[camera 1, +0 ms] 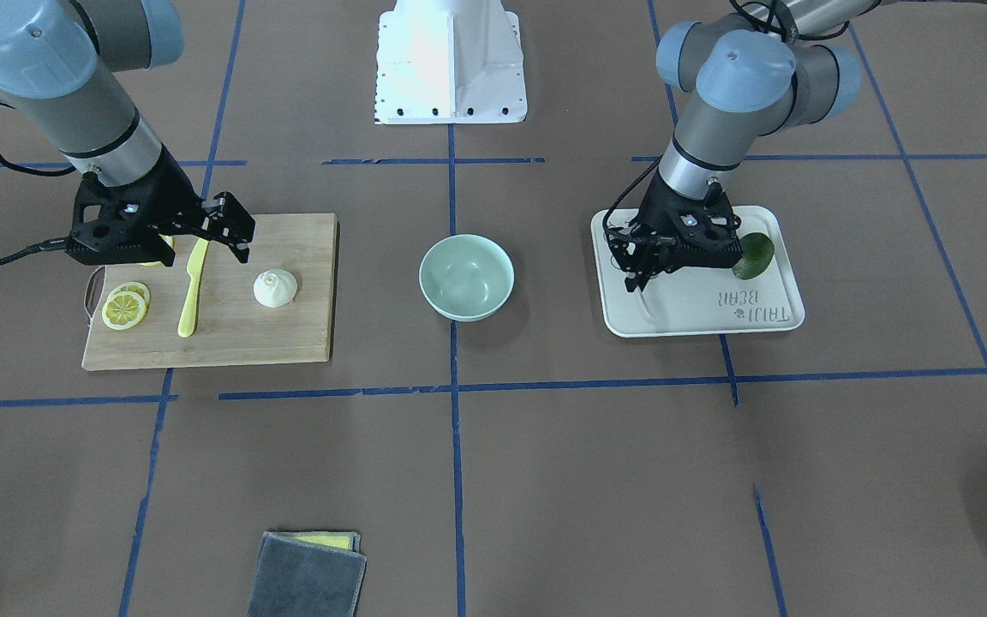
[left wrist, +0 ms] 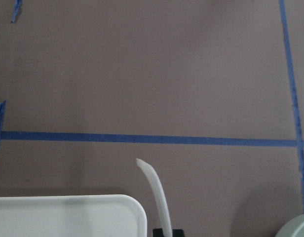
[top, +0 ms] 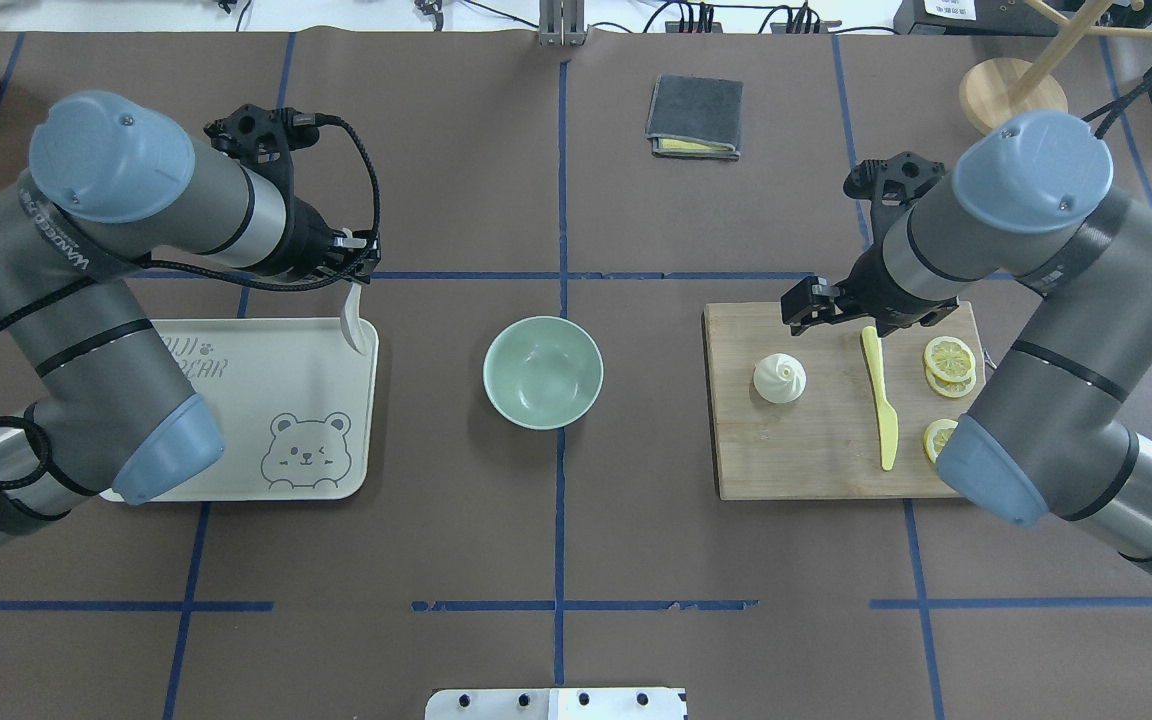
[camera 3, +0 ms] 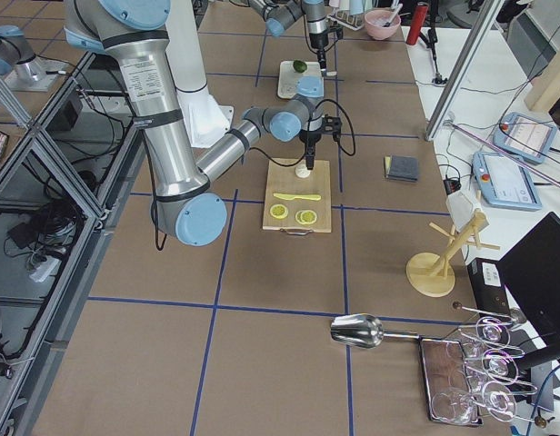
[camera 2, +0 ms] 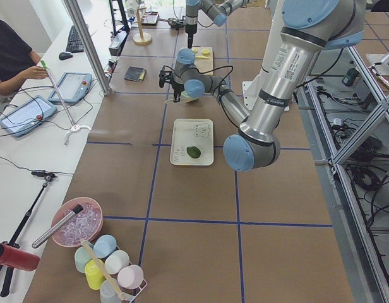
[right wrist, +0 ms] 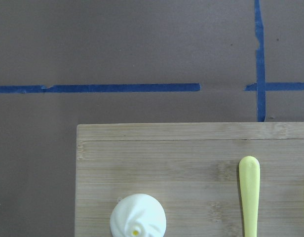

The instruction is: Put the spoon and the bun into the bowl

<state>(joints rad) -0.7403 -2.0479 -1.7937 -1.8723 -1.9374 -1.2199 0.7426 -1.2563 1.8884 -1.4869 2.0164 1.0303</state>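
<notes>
My left gripper (top: 353,282) is shut on the whitish spoon (top: 355,322), which hangs down over the far right corner of the white bear-print tray (top: 266,400). The left wrist view shows the spoon (left wrist: 157,190) held at its lower end. The mint-green bowl (top: 542,372) stands empty at the table's centre, to the right of the spoon. The white bun (top: 779,378) sits on the wooden cutting board (top: 816,450). My right gripper (top: 816,300) is open and empty, above the board's far edge, just beyond the bun (right wrist: 137,217).
A yellow plastic knife (top: 880,400) and lemon slices (top: 949,360) lie on the board right of the bun. A green avocado (camera 1: 753,255) lies on the tray under my left arm. A folded grey cloth (top: 695,116) lies far off.
</notes>
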